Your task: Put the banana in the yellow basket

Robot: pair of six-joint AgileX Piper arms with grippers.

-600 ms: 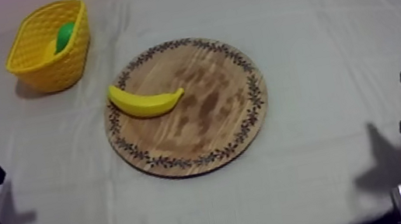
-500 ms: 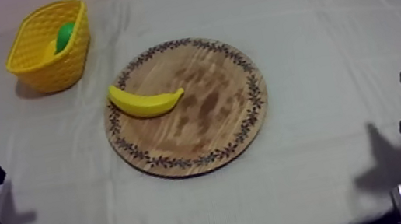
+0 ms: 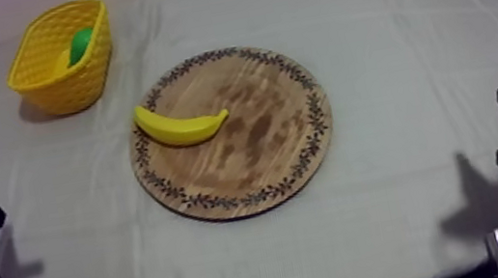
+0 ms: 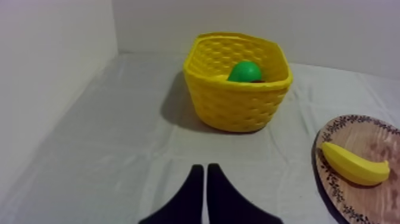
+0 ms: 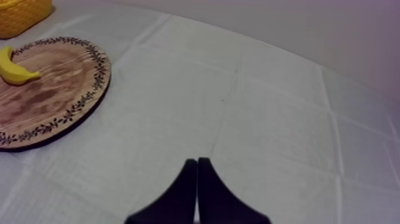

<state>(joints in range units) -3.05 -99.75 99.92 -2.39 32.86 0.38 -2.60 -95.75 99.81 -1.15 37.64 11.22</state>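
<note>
Yellow banana (image 3: 180,126) lies on wooden board (image 3: 265,143).

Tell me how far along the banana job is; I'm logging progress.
Done: nothing yet; the banana lies on the board. In hand: nothing; the left gripper and right gripper are above the table, fingers together, empty. To do: grasp the banana, lift it, and drop it in the basket.

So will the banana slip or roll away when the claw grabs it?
The banana looks smooth and rounded, so it might slip in a loose pinch. Its curved shape, lying flat on the wooden board, probably stops it rolling far. It looks like a stiff toy, so it likely won't bend.
</note>
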